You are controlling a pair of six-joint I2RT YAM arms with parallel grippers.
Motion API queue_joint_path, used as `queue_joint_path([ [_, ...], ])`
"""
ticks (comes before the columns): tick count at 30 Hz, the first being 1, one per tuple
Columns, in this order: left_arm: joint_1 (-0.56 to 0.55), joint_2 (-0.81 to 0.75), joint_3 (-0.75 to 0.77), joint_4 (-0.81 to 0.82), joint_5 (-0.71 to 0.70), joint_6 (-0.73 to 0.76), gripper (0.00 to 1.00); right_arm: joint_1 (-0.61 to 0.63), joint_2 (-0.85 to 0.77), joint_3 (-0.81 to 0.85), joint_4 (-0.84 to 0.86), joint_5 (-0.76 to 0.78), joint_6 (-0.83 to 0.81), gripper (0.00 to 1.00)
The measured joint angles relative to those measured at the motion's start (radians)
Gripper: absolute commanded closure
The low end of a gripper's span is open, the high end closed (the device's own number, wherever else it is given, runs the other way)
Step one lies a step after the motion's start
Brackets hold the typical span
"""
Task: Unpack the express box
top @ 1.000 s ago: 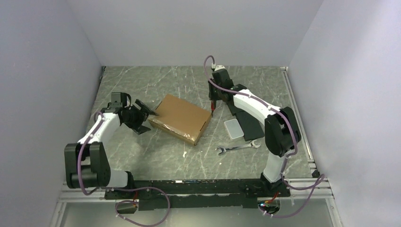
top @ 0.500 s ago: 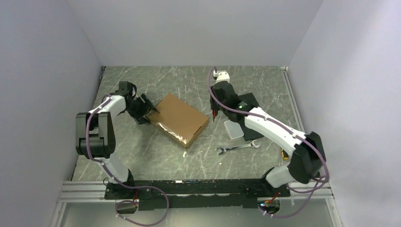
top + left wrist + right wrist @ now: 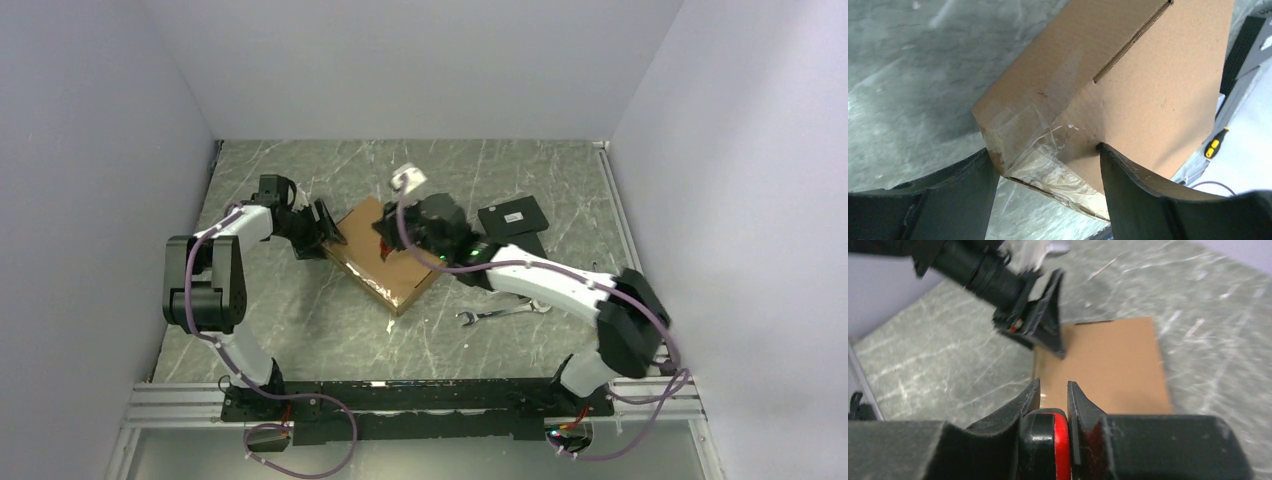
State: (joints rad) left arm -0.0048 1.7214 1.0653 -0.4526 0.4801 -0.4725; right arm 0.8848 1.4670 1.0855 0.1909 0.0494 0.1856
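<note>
Left jaws: astride the taped left corner of the carton, one pad (image 3: 965,192) on top of the lid, the other outside the edge. Both pads look to be against the cardboard, so it reads as a steadying grip.
Express box (image 3: 360,248): lies flat on the worktop (image 3: 300,330) at mid-scene, turned cornerwise, with the lid down and closed. Clear tape (image 3: 1033,145) wraps the corner held between the left jaws.
Right jaws: pressed together on a red-and-black tool (image 3: 1045,440), hanging over the lid and facing the left arm. Its working end is hidden, so I cannot tell what kind of tool it is.
Far right: a black flat box (image 3: 512,217) and a wrench (image 3: 497,316), both apart from the carton.
Step in hand: probably bracing the carton while the tool is brought to the seal; nothing is opened yet.
Next move: it likely calls for lowering the tool onto the taped edge and running along it shallowly. The left hold must stay firm so the carton does not skid or pivot.
</note>
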Motion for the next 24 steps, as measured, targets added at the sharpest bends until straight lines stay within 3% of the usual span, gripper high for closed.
queue_joint_path([
  [7,-0.003,0.044,0.022,0.005,0.1,0.054,0.29,0.103,0.224,0.09,0.012,-0.05,-0.069,1.0],
  [24,-0.005,0.044,0.021,-0.002,0.124,0.095,0.29,0.109,0.229,0.144,0.012,0.005,-0.096,1.0],
])
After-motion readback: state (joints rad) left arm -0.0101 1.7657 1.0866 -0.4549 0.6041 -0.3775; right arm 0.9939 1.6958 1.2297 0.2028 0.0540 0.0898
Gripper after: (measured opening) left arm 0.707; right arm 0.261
